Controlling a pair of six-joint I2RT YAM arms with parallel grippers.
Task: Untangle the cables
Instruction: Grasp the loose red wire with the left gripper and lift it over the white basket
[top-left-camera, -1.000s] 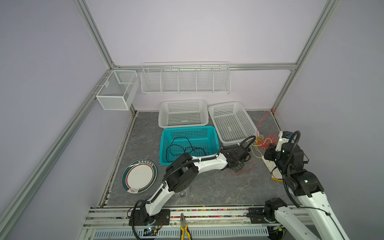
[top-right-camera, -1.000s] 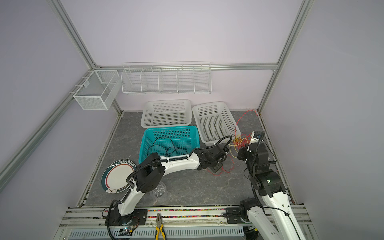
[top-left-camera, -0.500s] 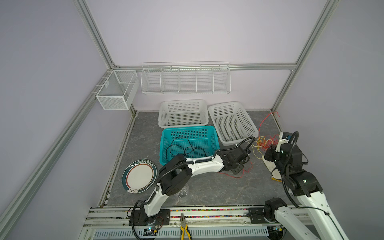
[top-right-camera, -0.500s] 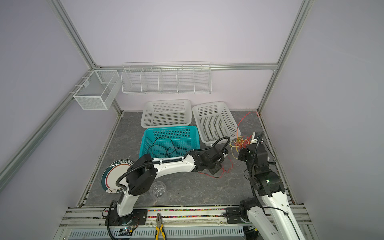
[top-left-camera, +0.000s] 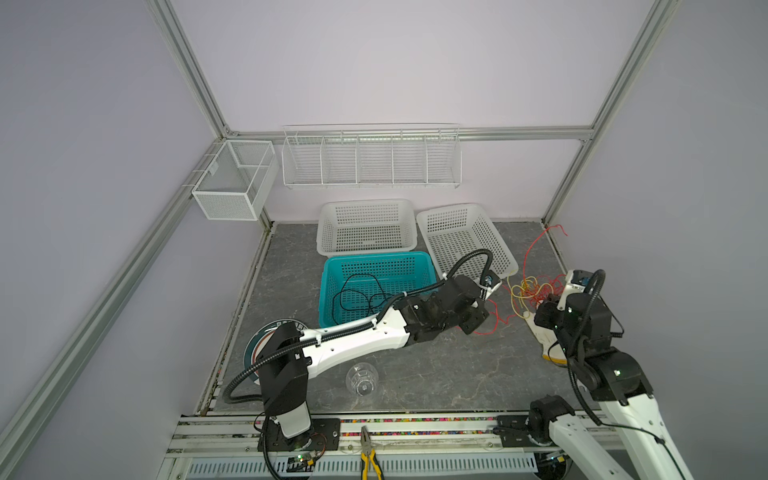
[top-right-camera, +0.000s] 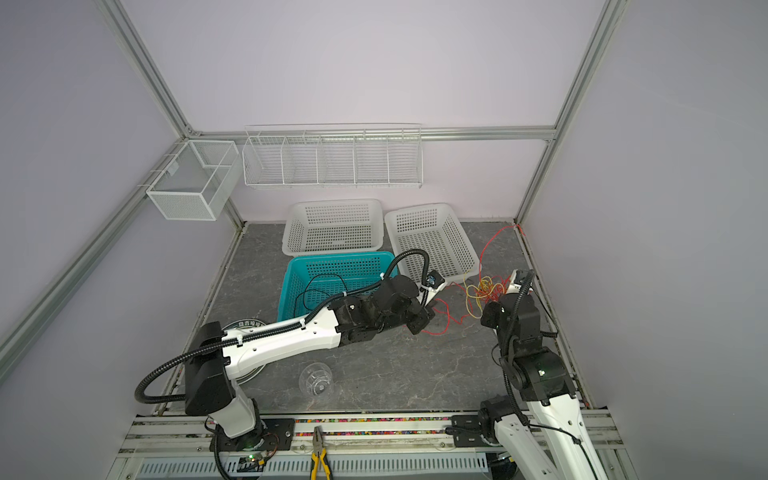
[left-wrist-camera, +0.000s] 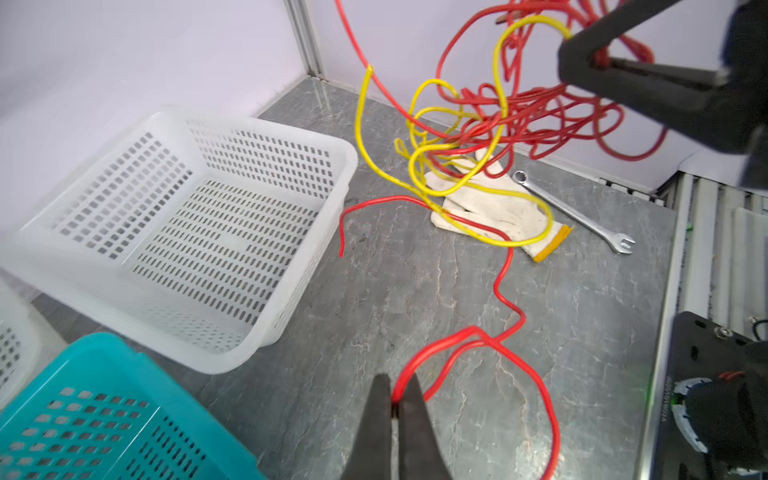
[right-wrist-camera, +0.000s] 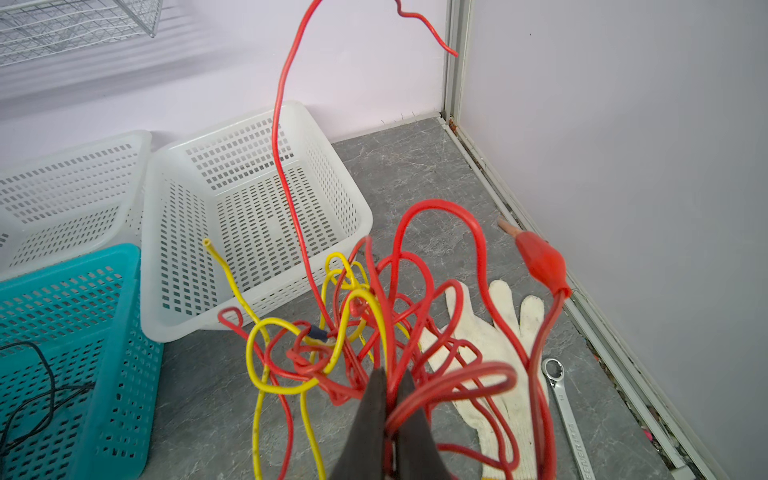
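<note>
The cables are a tangle of red and yellow wire (top-left-camera: 534, 289) (top-right-camera: 486, 291) hanging clear of the floor at the right. My right gripper (right-wrist-camera: 390, 380) is shut on several of its red strands; in the left wrist view that gripper (left-wrist-camera: 582, 62) holds the bundle up. A red strand ends in a red clip (right-wrist-camera: 540, 262). From the tangle a red loop (left-wrist-camera: 490, 345) trails over the floor to my left gripper (left-wrist-camera: 395, 401), which is shut on it. In a top view the left gripper (top-left-camera: 473, 326) is low beside the teal basket. A thin black cable (top-left-camera: 357, 297) lies in that basket.
Two white baskets (top-left-camera: 365, 208) (top-left-camera: 469, 212) stand behind the teal basket (top-left-camera: 374, 262). A white glove (left-wrist-camera: 498, 212) and a wrench (left-wrist-camera: 577, 214) lie under the tangle. A plate (top-left-camera: 253, 345), a clear glass (top-left-camera: 361, 378) and pliers (top-left-camera: 368, 457) sit near the front.
The left arm's elbow has swung left and risen, so the forearm's elbow end is higher, while its gripper has stayed on the red cable. The right arm has barely moved.
</note>
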